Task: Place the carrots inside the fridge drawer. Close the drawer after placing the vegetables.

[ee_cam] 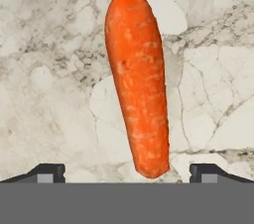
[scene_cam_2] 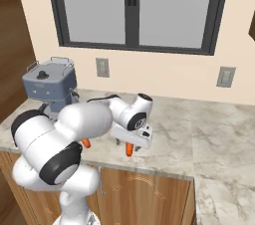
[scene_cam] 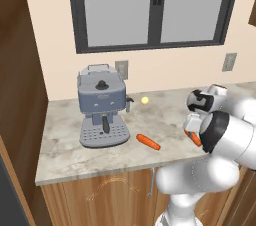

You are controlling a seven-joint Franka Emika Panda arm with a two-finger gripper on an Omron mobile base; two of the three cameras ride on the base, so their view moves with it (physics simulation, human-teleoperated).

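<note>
One carrot (ee_cam: 136, 84) lies on the marble counter directly below my gripper (ee_cam: 128, 172). The jaws stand open, a dark fingertip (ee_cam: 49, 172) on either side of its narrow end, and they hold nothing. In the right base view the gripper (scene_cam_2: 130, 144) hangs low over this carrot (scene_cam_2: 129, 150) near the counter's front edge. In the left base view the same carrot (scene_cam: 194, 138) is partly hidden by my arm. The other carrot (scene_cam: 148, 141) lies free on the counter to the right of the coffee machine, and its end (scene_cam_2: 86, 143) peeks out behind my arm. The fridge drawer is out of view.
A blue-grey coffee machine (scene_cam: 102, 107) stands at the counter's left. A tiny yellow ball (scene_cam: 145, 100) rests near the back wall. A tall wooden cabinet (scene_cam: 20, 95) borders the counter on the left. Wall outlets (scene_cam_2: 102, 67) and a window are behind.
</note>
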